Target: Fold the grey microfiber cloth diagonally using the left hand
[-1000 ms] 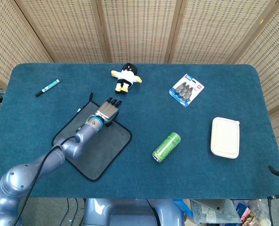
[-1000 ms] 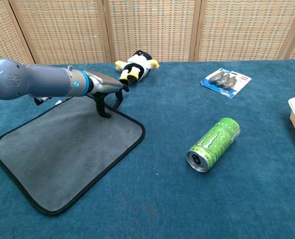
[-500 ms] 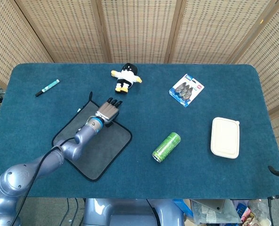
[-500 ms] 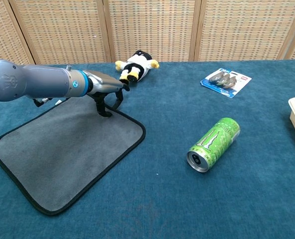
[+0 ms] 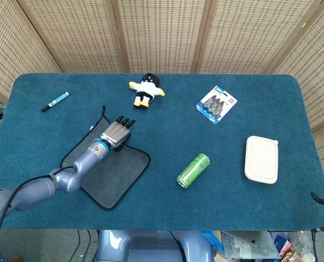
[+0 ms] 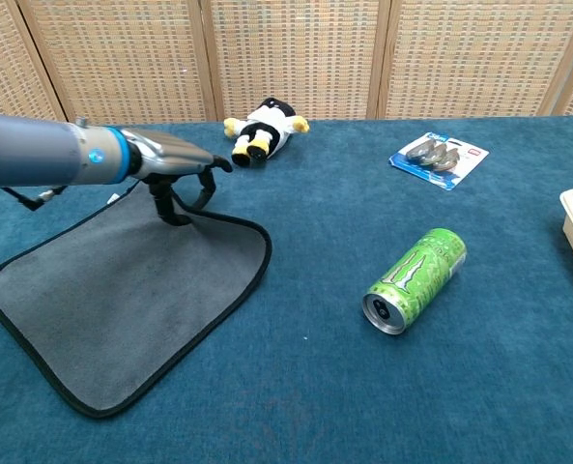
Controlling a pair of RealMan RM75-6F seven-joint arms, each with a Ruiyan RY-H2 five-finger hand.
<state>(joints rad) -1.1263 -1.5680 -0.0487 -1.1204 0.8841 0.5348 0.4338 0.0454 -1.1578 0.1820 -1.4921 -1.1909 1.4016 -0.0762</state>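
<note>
The grey microfiber cloth (image 5: 110, 174) with black trim lies flat on the blue table at the left, also in the chest view (image 6: 122, 300). My left hand (image 5: 113, 132) is over its far right part. In the chest view the left hand (image 6: 175, 169) has its thumb and a curled finger down on the cloth near the far edge, pinching the fabric, which puckers slightly there. The other fingers point forward above the table. My right hand shows only at the right edge of the head view.
A plush penguin (image 5: 145, 90) lies beyond the cloth and a marker (image 5: 55, 101) at the far left. A green can (image 5: 193, 170) lies on its side at centre right. A blister pack (image 5: 217, 103) and a white lidded box (image 5: 261, 159) sit further right.
My left hand has moved left and slightly toward me, drawing the cloth's far right corner with it. The cloth's right edge now sits further left.
</note>
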